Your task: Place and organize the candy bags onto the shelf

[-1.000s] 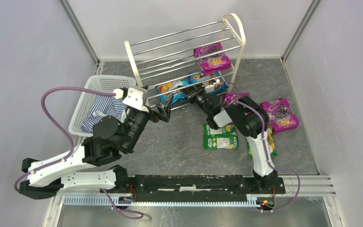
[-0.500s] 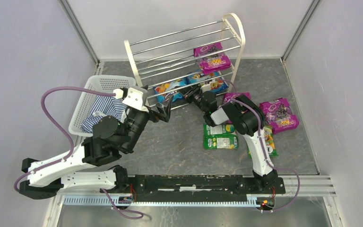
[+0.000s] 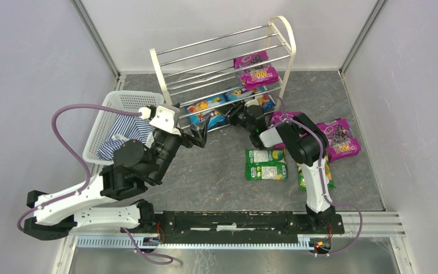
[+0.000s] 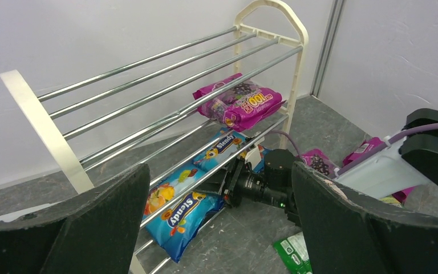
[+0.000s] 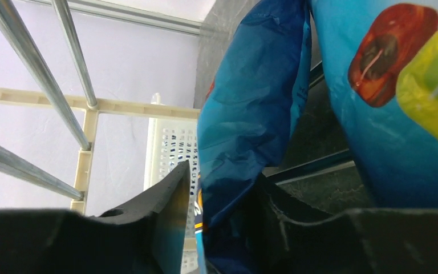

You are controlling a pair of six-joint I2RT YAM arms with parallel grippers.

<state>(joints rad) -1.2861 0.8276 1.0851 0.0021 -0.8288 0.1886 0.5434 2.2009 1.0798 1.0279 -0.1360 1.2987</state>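
The shelf (image 3: 162, 71) stands at the back. One magenta candy bag (image 3: 256, 69) lies on an upper tier, and two blue bags (image 3: 208, 111) (image 3: 245, 94) lie on the low tier. My right gripper (image 3: 232, 117) reaches under the low rods. In the right wrist view its jaws (image 5: 222, 194) stand partly open around the crumpled edge of a blue bag (image 5: 251, 114), with a thin gap beside the left finger. My left gripper (image 3: 197, 137) is open and empty in front of the shelf's left half, as the left wrist view (image 4: 219, 168) also shows.
On the floor lie a green bag (image 3: 266, 165), a green-yellow bag (image 3: 326, 174) partly under the right arm, and magenta bags (image 3: 339, 138) (image 3: 282, 118). A white lattice basket (image 3: 105, 123) holding a striped cloth (image 3: 126, 134) stands left of the shelf.
My right gripper has shifted slightly down at the low tier. The left arm has barely moved.
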